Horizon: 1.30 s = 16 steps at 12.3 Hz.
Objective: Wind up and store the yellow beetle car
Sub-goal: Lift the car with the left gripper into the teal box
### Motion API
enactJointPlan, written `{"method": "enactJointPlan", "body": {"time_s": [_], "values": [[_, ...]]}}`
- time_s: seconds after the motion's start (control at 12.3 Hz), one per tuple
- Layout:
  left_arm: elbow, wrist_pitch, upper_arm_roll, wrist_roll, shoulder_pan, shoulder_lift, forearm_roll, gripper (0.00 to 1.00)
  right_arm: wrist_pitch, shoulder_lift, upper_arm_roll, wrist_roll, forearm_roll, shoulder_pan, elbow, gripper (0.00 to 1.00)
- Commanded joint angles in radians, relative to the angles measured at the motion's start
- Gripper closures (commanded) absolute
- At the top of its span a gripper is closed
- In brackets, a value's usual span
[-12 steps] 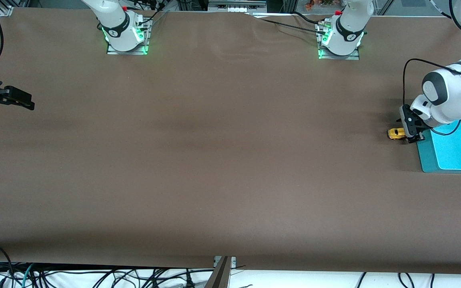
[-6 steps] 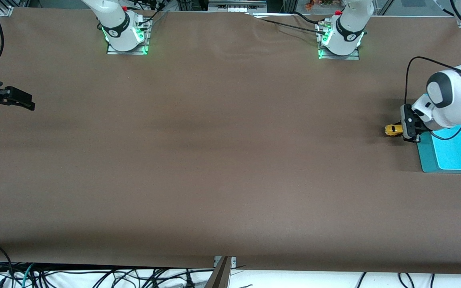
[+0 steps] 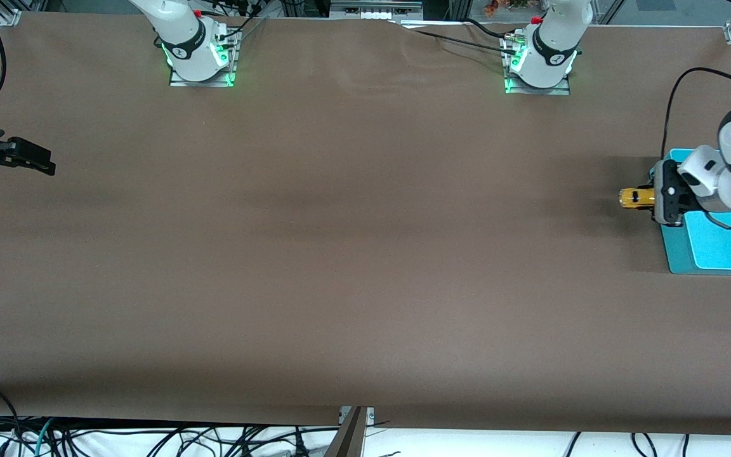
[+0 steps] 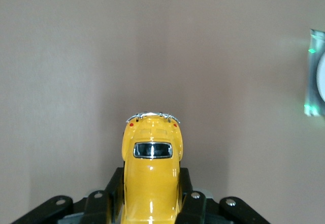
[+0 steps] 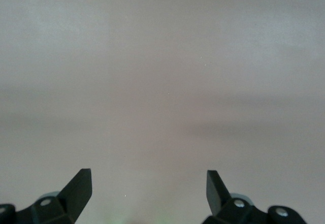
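Observation:
The yellow beetle car (image 3: pixel 636 198) is held in my left gripper (image 3: pixel 648 199), which is shut on it well above the brown table beside the teal bin (image 3: pixel 679 251), at the left arm's end. In the left wrist view the car (image 4: pixel 151 178) sticks out between the black fingers (image 4: pixel 115 188), rear window and bumper facing away. My right gripper (image 3: pixel 39 162) hangs open and empty over the table edge at the right arm's end; in the right wrist view its fingertips (image 5: pixel 81 186) stand wide apart over bare table, and the gripper (image 5: pixel 148 188) holds nothing.
The teal bin's light blue inside (image 3: pixel 721 244) lies under the left arm's wrist. The two arm bases (image 3: pixel 199 54) (image 3: pixel 540 63) stand with green lights along the table's back edge. Cables hang off the front edge (image 3: pixel 150 438).
My left gripper has lifted the yellow car off the table, moved it toward the bin and turned it level. The right arm has not moved.

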Motion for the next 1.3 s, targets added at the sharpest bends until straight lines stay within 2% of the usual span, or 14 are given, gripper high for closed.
{"method": "enactJointPlan", "body": {"time_s": [0.0,0.16,0.32,0.49,0.81,1.06,1.14,1.22], "values": [[0.059,-0.072,0.027,0.003,0.035,0.009,0.115,0.90,0.002,-0.007,0.006,-0.004,0.008,-0.007,-0.003,0.00],[0.061,-0.041,0.033,0.012,0.101,0.018,0.219,0.90,0.002,-0.006,0.006,-0.004,0.008,-0.007,-0.003,0.00],[0.053,0.047,0.033,0.084,0.200,0.055,0.249,0.90,0.002,-0.007,0.008,-0.004,0.008,-0.007,-0.003,0.00],[0.048,0.191,0.033,0.166,0.290,0.121,0.258,0.90,0.002,-0.007,0.008,-0.005,0.008,-0.007,-0.003,0.00],[0.042,0.425,0.033,0.206,0.353,0.259,0.258,0.88,0.002,-0.007,0.008,-0.004,0.008,-0.005,-0.003,0.00],[0.045,0.489,0.033,0.207,0.361,0.311,0.255,0.84,0.002,-0.007,0.008,-0.004,0.008,-0.005,-0.003,0.00],[0.047,0.490,0.033,0.209,0.359,0.316,0.254,0.77,0.002,-0.007,0.008,-0.005,0.008,-0.005,-0.003,0.00],[0.047,0.491,0.031,0.209,0.359,0.318,0.254,0.20,0.002,-0.007,0.009,-0.004,0.008,-0.005,-0.003,0.00]]}}
